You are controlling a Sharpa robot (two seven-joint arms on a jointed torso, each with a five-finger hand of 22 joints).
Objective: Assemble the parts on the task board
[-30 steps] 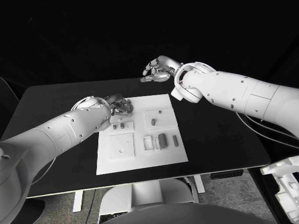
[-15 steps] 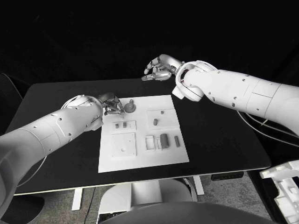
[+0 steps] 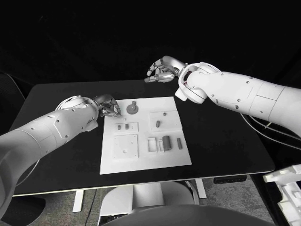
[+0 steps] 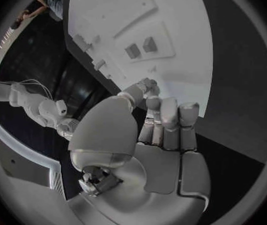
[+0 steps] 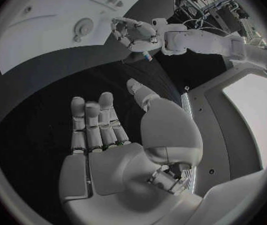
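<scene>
Left hand (image 3: pixel 108 104) sits beside the task board's (image 3: pixel 140 155) far corner, fingers curled on nothing, while the right hand (image 3: pixel 162 70) hovers loosely spread, empty.

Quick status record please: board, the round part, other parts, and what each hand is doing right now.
task board: white plate lying flat, mid-table
round part: grey disc on the board's far left corner, free of both hands
other parts: small dark pieces in the board's recesses, e.g. an upright block near the right side
left hand: at the board's far left edge, beside the disc, fingers curled, holding nothing
right hand: raised beyond the board's far edge, holding nothing
table: black
</scene>
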